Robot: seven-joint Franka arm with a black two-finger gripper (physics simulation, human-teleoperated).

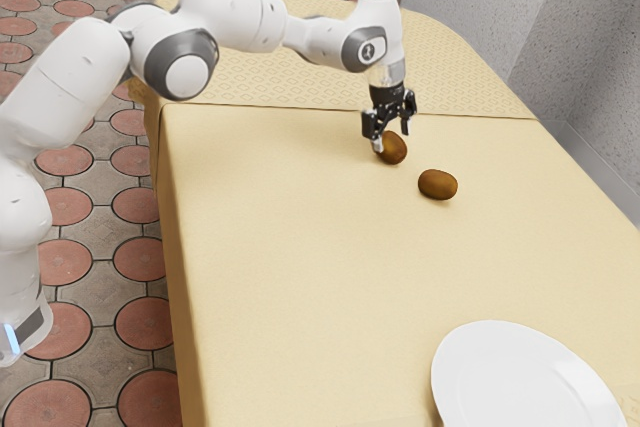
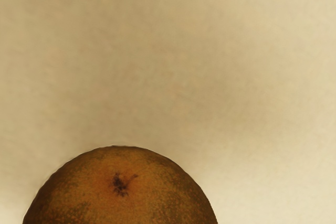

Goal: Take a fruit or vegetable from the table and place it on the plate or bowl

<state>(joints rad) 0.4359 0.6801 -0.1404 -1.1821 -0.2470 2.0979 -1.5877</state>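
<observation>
One kiwi (image 1: pixel 438 184) on table (image 1: pixel 300 277), apart from plate (image 1: pixel 520 379) — claw (image 1: pixel 392 139) wide astride second kiwi (image 1: pixel 394 150)

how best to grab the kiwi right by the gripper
Probably around its middle, across the short width, coming straight down. The kiwi sits tilted on the table, one end facing up, so its short width suits the gripper best.

Brown kiwi (image 2: pixel 121 187) on tan tablecloth (image 2: pixel 184 51)
</observation>
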